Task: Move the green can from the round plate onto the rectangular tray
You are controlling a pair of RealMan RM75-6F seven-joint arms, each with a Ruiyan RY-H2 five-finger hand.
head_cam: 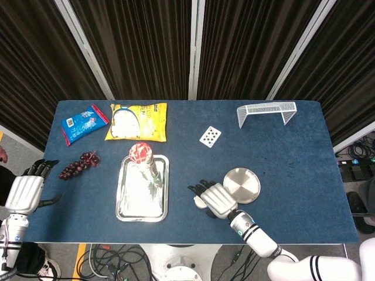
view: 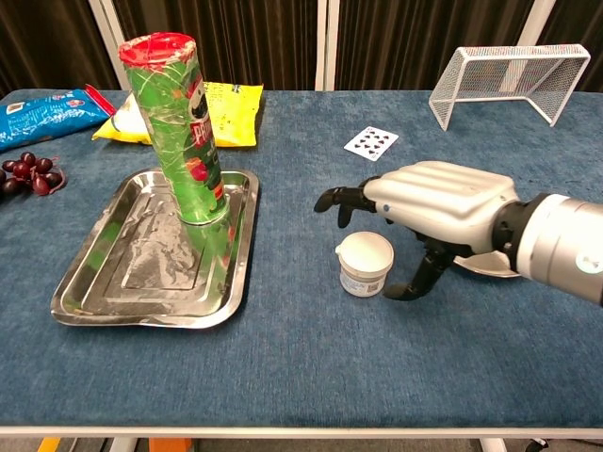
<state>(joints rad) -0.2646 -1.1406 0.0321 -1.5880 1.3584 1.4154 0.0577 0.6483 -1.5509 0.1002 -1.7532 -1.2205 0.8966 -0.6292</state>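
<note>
The tall green can (view: 176, 132) with a red lid (head_cam: 140, 151) stands upright on the rectangular steel tray (view: 122, 278) (head_cam: 126, 202). The round plate (head_cam: 244, 184) lies bare to the right; in the chest view my right hand hides most of it. My right hand (view: 435, 209) (head_cam: 215, 199) hovers open, palm down, over the small white jar (view: 364, 265), between the tray and the plate. My left hand (head_cam: 23, 190) is open off the table's left edge, away from everything; the chest view does not show it.
A white wire goal (head_cam: 267, 110) stands at the back right, a playing card (head_cam: 210, 136) lies mid-table. A yellow chip bag (head_cam: 136, 121), a blue packet (head_cam: 83, 122) and dark grapes (head_cam: 78, 165) sit at the back left.
</note>
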